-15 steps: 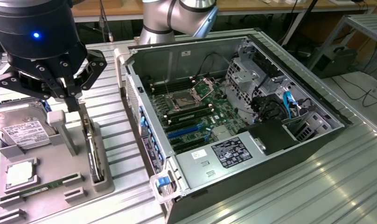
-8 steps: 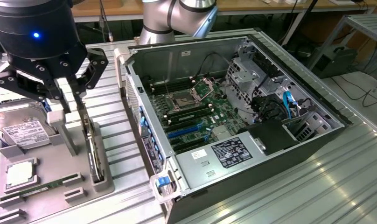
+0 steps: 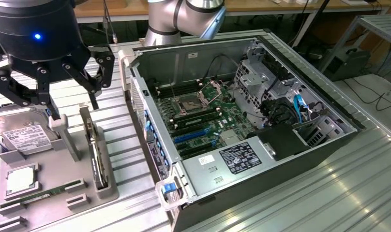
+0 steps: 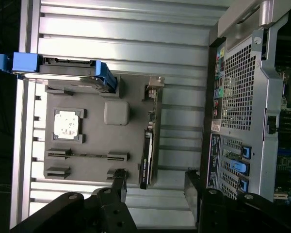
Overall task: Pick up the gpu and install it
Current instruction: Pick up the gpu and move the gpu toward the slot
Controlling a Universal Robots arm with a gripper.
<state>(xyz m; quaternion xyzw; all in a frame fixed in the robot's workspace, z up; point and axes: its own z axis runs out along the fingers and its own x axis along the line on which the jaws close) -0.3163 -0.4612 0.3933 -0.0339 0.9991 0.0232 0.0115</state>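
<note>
Got a chunky black two-finger gripper (image 3: 74, 110) on the exterior view's left, jaws spread wide, gripping nothing. Just below it, the slim dark gpu card with a silvery edge (image 3: 95, 154), standing on edge in a slotted matte grey holder (image 3: 108, 191). Further right, an open boxy grey metal computer case (image 3: 176, 60).

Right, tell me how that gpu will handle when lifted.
The gpu stands on edge in a grey holder, so it probably lifts straight out but may tip if nudged sideways. It looks a thin rigid board: likely stiff, fairly light.
</note>
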